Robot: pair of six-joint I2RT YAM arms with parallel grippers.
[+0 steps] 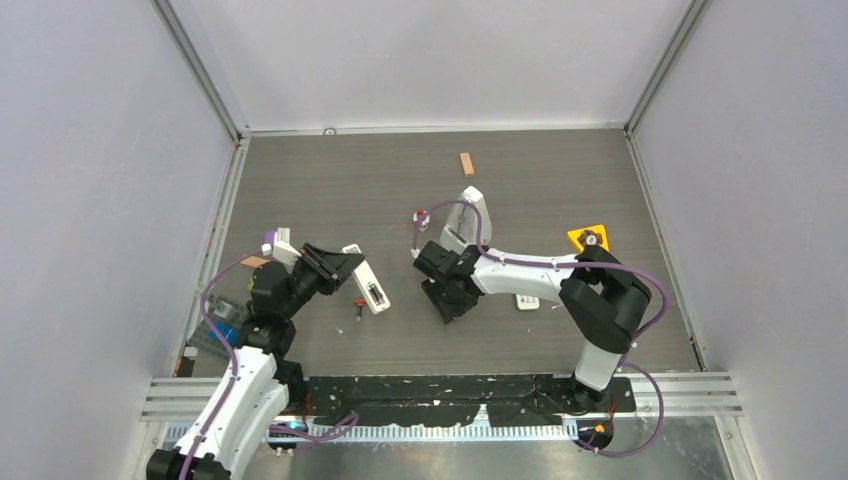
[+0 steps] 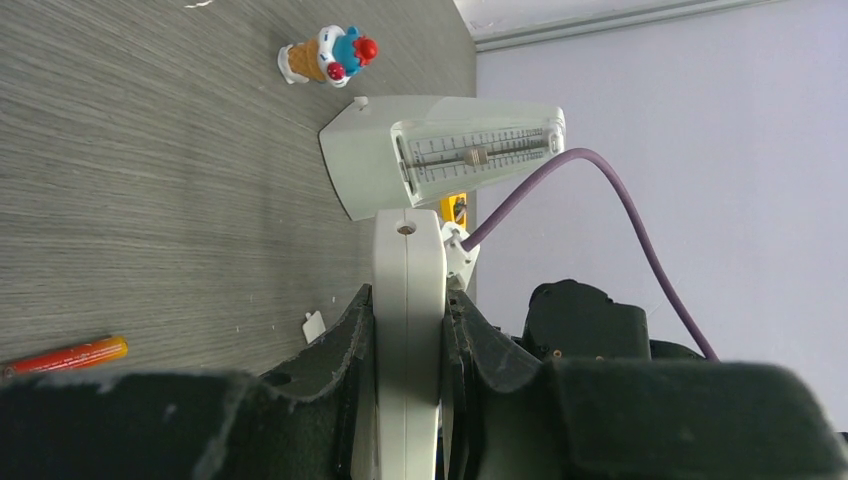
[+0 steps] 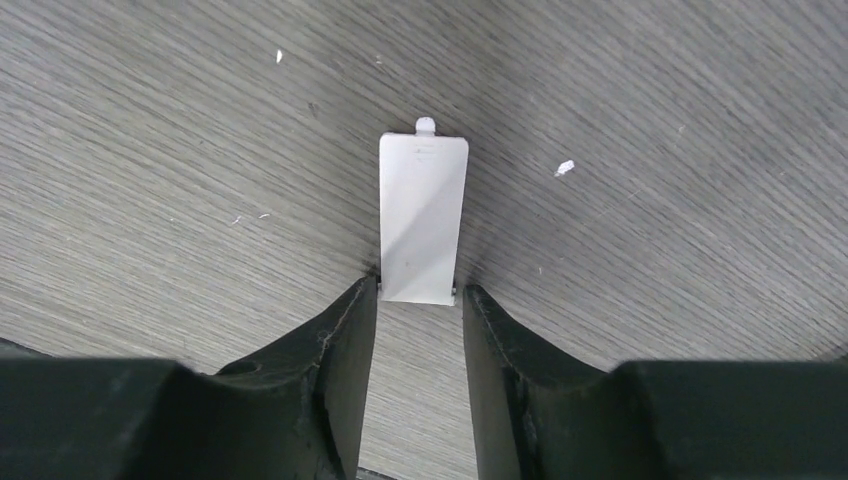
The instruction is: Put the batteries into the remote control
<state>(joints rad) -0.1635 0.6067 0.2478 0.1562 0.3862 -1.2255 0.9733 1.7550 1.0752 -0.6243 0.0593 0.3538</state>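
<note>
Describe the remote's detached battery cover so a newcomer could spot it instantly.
Find the right arm's black end effector, low over the grey wood-grain table. At its fingertips lies a small white plastic cover. Its rectangular shape with a tiny tab on the far edge sets it apart from the white flecks nearby.

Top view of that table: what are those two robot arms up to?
They are getting a remote ready for batteries. The left hand grips the long white remote control by its edges. The right hand is down at the table, its fingers on either side of the near end of the small white cover, which lies flat. It is not pinched yet. Two batteries lie on the table beside the remote, not yet loaded.
</note>
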